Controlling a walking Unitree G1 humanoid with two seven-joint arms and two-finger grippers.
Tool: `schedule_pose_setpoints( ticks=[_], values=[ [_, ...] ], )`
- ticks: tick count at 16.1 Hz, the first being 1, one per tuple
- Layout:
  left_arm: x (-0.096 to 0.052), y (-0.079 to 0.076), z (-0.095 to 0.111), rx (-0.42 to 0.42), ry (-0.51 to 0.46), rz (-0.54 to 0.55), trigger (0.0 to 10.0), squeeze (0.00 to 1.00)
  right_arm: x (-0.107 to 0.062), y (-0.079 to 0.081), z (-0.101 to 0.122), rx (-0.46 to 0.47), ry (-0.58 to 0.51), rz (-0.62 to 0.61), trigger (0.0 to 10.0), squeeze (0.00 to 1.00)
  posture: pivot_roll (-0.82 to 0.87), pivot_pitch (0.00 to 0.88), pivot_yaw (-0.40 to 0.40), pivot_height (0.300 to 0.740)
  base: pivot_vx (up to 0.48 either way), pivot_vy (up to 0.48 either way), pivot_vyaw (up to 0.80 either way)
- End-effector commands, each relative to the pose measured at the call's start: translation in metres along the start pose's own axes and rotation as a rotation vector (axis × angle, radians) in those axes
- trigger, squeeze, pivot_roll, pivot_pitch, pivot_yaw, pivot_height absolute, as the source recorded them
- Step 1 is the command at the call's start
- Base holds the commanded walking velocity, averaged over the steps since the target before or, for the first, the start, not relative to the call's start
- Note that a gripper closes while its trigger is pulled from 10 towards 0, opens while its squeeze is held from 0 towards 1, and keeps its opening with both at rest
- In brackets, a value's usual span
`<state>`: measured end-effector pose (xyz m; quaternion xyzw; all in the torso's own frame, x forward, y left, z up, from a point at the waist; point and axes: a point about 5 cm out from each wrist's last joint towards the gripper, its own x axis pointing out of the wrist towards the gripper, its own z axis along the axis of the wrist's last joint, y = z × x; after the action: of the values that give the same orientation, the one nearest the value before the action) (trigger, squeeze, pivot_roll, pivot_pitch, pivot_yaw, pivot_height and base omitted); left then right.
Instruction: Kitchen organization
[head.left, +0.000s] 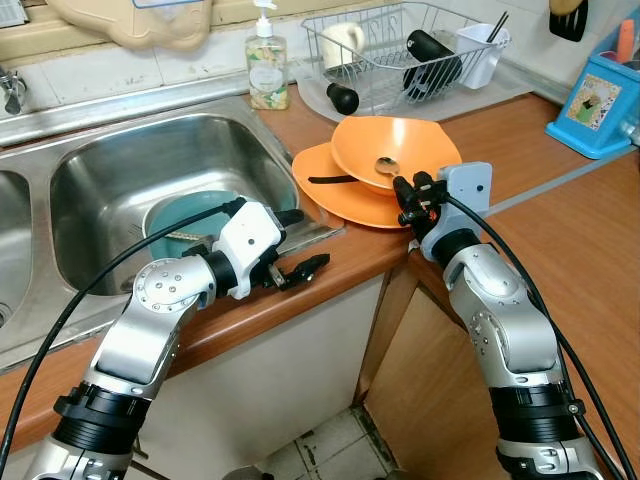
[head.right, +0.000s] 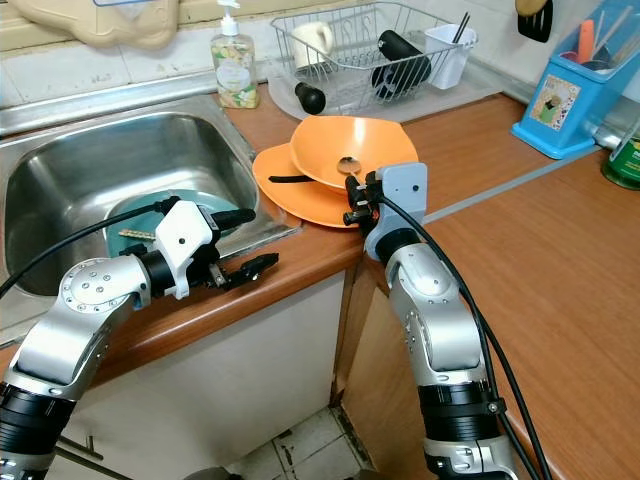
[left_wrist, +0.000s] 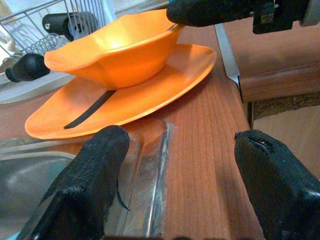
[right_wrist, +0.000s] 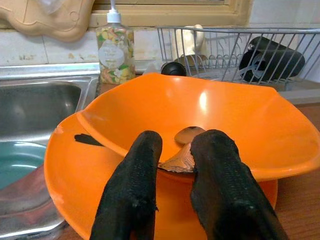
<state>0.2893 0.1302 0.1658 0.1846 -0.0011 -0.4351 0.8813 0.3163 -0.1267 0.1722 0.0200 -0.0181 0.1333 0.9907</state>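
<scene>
An orange bowl (head.left: 410, 140) sits on an orange plate (head.left: 325, 195) on the wooden counter beside the sink. A metal spoon (right_wrist: 187, 134) lies in the bowl, its handle reaching over the near rim. My right gripper (head.left: 405, 190) is at that rim, shut on the spoon's handle, which shows between the two fingers in the right wrist view. A thin black utensil (head.left: 330, 180) rests on the plate under the bowl. My left gripper (head.left: 303, 242) hovers open over the counter's front edge at the sink's corner, holding nothing, a short way from the plate (left_wrist: 150, 95).
A steel sink (head.left: 120, 160) holds a teal dish (head.left: 190, 212). Behind stand a soap bottle (head.left: 267, 70) and a wire dish rack (head.left: 400, 60) with a mug, a black bottle and a white holder. A blue utensil caddy (head.left: 597, 105) stands at the far right.
</scene>
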Motion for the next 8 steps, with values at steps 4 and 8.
schedule_pose_setpoints(
  ticks=[4,8],
  values=[
    [0.000,0.000,0.005,0.027,0.000,-0.005,10.0,0.00,0.003,-0.002,0.004,0.010,-0.021,-0.013,0.0,0.00,-0.09,0.000,0.007,0.740,0.000,0.000,0.00],
    [-0.001,0.003,0.010,0.055,-0.016,0.007,10.0,0.00,0.002,-0.009,0.023,-0.045,-0.075,0.013,0.0,0.00,-0.09,0.000,0.006,0.740,0.000,0.000,0.00]
  ],
)
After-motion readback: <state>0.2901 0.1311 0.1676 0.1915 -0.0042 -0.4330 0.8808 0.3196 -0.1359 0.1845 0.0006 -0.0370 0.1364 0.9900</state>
